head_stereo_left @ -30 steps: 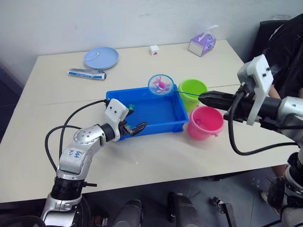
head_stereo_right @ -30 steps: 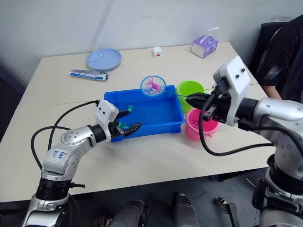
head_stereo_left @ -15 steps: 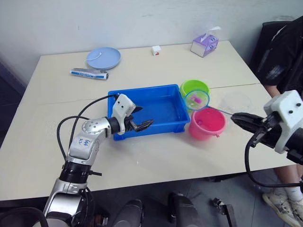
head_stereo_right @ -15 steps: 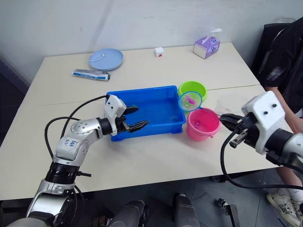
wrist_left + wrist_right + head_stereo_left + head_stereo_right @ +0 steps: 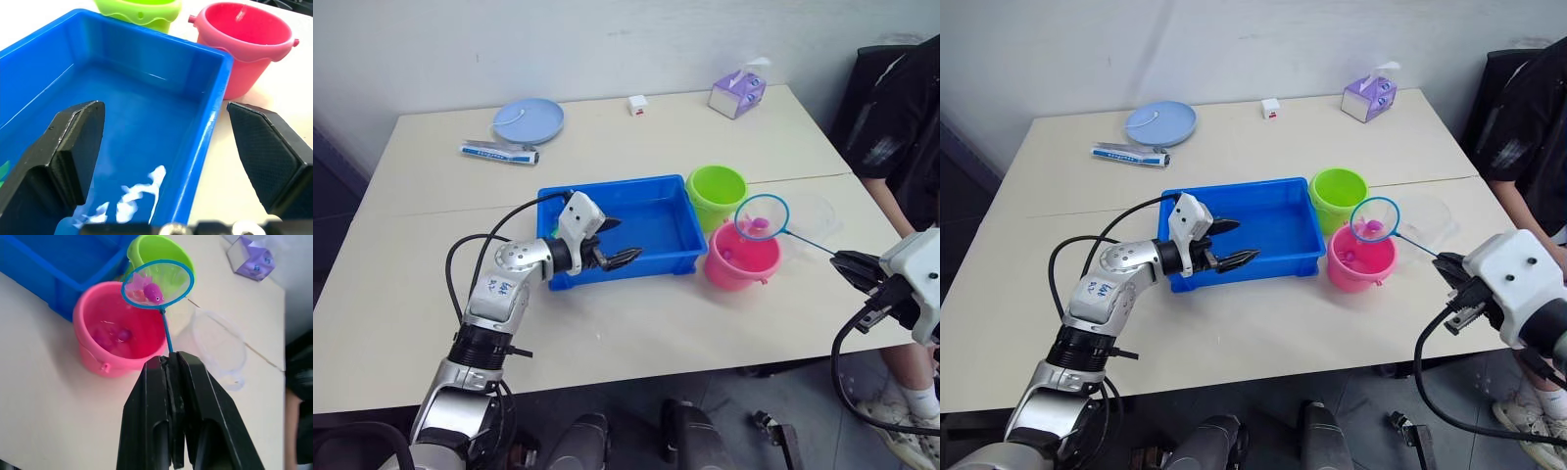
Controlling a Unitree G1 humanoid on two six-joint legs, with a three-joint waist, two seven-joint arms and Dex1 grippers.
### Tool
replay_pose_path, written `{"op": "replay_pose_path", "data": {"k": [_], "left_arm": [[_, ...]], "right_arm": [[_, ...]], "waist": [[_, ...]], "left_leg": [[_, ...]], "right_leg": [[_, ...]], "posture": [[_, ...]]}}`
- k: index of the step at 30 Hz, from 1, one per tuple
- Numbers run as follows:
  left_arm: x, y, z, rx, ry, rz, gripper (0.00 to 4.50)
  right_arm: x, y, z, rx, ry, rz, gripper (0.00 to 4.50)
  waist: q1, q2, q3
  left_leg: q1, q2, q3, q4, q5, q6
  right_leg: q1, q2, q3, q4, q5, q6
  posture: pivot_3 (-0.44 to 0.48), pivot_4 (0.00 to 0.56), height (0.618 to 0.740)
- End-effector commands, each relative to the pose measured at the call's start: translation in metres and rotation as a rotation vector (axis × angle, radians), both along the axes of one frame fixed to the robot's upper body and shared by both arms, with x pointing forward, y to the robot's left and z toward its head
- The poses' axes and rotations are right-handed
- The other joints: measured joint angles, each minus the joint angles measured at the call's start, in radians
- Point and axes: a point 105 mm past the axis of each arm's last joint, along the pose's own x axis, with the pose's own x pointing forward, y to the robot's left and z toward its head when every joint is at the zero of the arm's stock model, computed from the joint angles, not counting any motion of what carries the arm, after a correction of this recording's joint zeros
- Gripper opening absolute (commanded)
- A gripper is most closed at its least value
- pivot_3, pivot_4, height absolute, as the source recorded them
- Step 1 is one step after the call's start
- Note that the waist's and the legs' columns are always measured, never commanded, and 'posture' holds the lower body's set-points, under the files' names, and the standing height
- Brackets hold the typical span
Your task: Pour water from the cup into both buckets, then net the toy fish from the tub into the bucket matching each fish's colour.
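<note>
No brand or label can be read: the tube (image 5: 498, 152) lying far beyond the tub has print on it, too small to make out. The tub (image 5: 651, 257) is a shallow bright blue rectangular tray with a raised rim, holding a thin layer of water that glints pale near one wall; in the left wrist view a scrap of green shows at its near corner. Just beside the tub's right end stand the two round pails, touching or nearly touching each other: the lime green bucket (image 5: 717, 191) farther back and the pink bucket (image 5: 738, 262) nearer the front, with small magenta shapes lying inside it. The net (image 5: 157, 284), a round hoop with a blue rim and pale mesh on a thin stick, hangs over the pink bucket's far rim, between the two pails, with a pink and magenta toy fish (image 5: 152, 292) resting in the mesh. The right gripper (image 5: 172, 363), well to the right of the tub, has its two black fingers pressed together on the end of the net's stick. The clear cup (image 5: 808, 218) with its handle sits right of the pink bucket, behind the stick. The left gripper (image 5: 620, 241) hovers over the tub's near-left part, fingers spread wide with nothing between them, one inside the tub's wall and one outside.
</note>
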Motion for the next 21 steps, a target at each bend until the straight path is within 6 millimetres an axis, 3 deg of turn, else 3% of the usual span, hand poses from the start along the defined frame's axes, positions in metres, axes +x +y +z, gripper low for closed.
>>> {"op": "replay_pose_path", "data": {"k": [1, 13, 21], "left_arm": [[-0.002, -0.003, 0.012, -0.002, -0.051, -0.019, 4.3], [-0.006, 0.0, 0.013, -0.005, -0.049, 0.001, 4.3], [-0.007, 0.0, 0.014, -0.007, -0.047, 0.007, 4.3]], "right_arm": [[0.004, -0.003, 0.003, -0.123, -0.078, 0.013, 0.76], [0.01, -0.016, -0.019, -0.593, -0.187, 0.122, 0.76], [0.007, -0.008, -0.021, -0.824, -0.288, 0.244, 0.76]], "waist": [[0.0, 0.0, 0.0], [-0.001, 0.0, 0.0], [-0.003, 0.0, 0.0]], "left_leg": [[0.0, 0.0, 0.0, 0.0, 0.0, 0.0], [0.001, 0.0, 0.001, 0.001, 0.0, 0.0], [0.001, 0.0, 0.001, 0.001, 0.0, 0.0]], "right_leg": [[0.0, 0.0, 0.0, 0.0, 0.0, 0.0], [0.0, 0.0, 0.0, 0.001, 0.0, 0.0], [0.0, 0.001, 0.0, 0.001, 0.0, 0.0]], "posture": [[0.0, 0.15, 0.74], [0.0, 0.15, 0.74], [0.0, 0.15, 0.74]]}}
